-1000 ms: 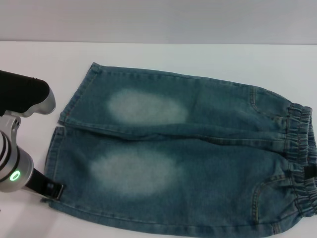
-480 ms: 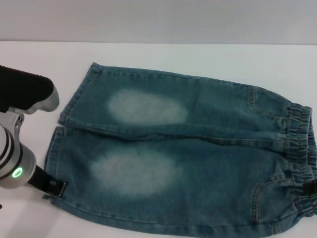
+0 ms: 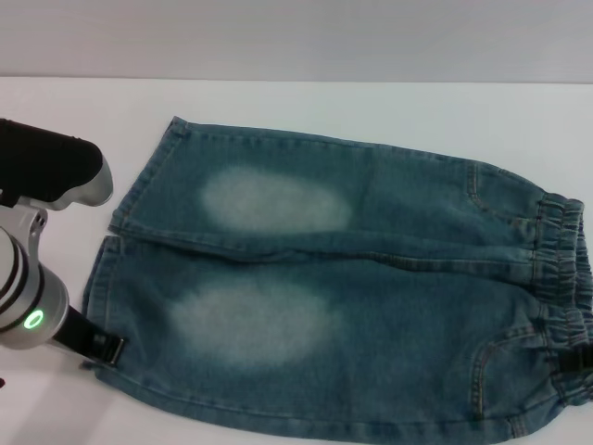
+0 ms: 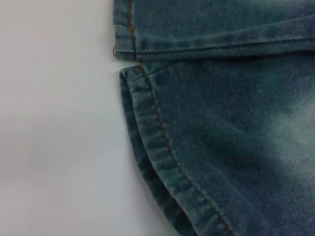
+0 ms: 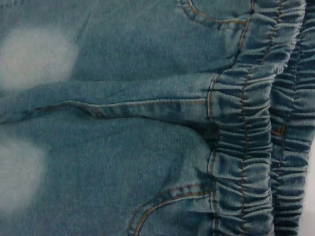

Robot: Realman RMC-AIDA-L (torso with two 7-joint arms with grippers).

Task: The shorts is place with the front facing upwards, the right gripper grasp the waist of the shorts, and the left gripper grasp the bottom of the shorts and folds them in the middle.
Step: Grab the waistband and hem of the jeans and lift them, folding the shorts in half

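The blue-green denim shorts (image 3: 371,287) lie flat, front up, with two pale oval patches. The gathered waist (image 3: 561,269) is at the right, and the bottom hems (image 3: 100,278) are at the left. My left gripper (image 3: 100,349), on its silver arm with a green light, is at the near leg's hem corner. The left wrist view shows that hem (image 4: 152,132) and the slit between the legs, but no fingers. My right gripper (image 3: 576,362) shows only as a small black piece on the near part of the waistband. The right wrist view shows the waistband (image 5: 246,128) and an orange-stitched pocket (image 5: 167,201).
The shorts lie on a white table (image 3: 371,107) with a pale wall behind it. The waist reaches the right edge of the head view. The near side of the shorts runs close to that view's near edge.
The black piece of my right gripper has moved down along the waistband toward the near side. My left arm has shifted slightly toward the hem. The shorts have not moved.
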